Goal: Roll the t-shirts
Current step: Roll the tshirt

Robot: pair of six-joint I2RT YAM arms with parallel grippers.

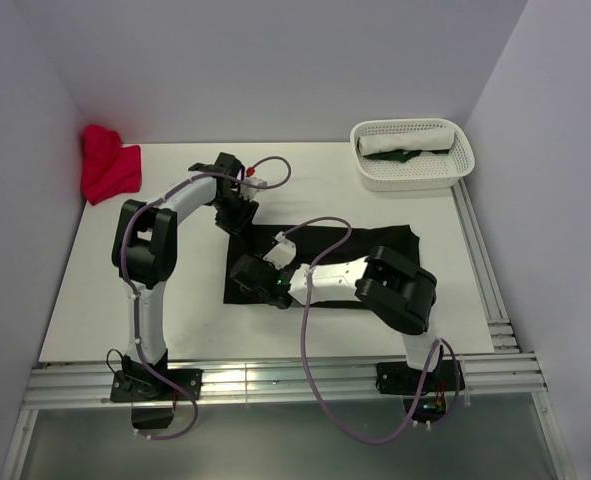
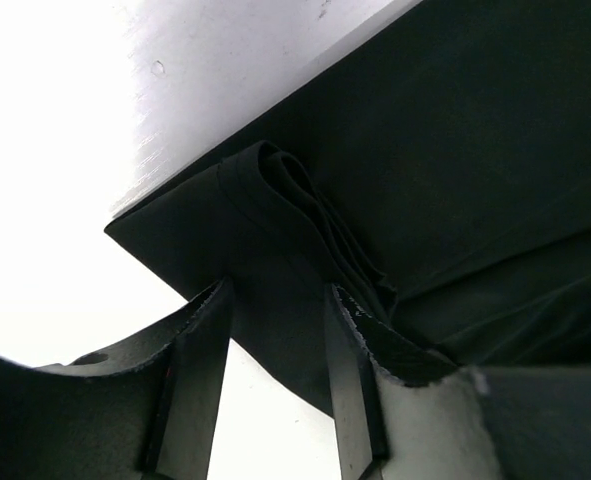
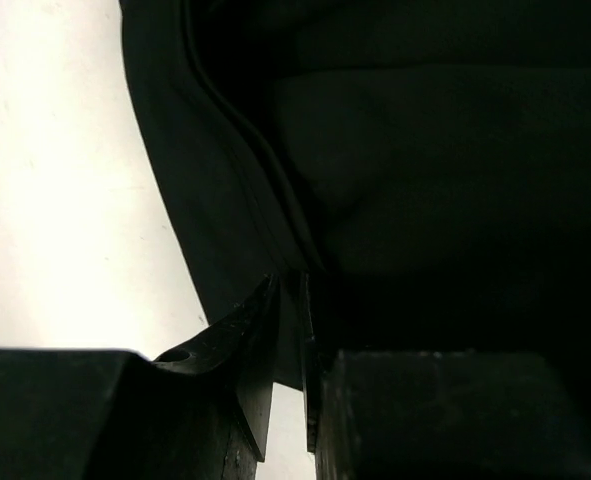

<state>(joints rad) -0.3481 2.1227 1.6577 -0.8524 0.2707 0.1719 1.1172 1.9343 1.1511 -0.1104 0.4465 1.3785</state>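
Observation:
A black t-shirt (image 1: 365, 245) lies folded flat in the middle of the table. My left gripper (image 1: 237, 217) is at its far left corner. In the left wrist view the left gripper (image 2: 275, 305) is open, its fingers astride the cloth's edge, and a small rolled fold (image 2: 300, 205) lies just beyond them. My right gripper (image 1: 246, 276) is at the shirt's near left edge. In the right wrist view the right gripper (image 3: 291, 305) is shut on a thin layer of the black shirt (image 3: 425, 150). A red t-shirt (image 1: 108, 165) lies crumpled at the far left.
A white lattice basket (image 1: 455, 165) stands at the far right and holds a rolled white cloth (image 1: 410, 138) and a dark green one. Metal rails run along the table's near and right edges. White walls enclose the table.

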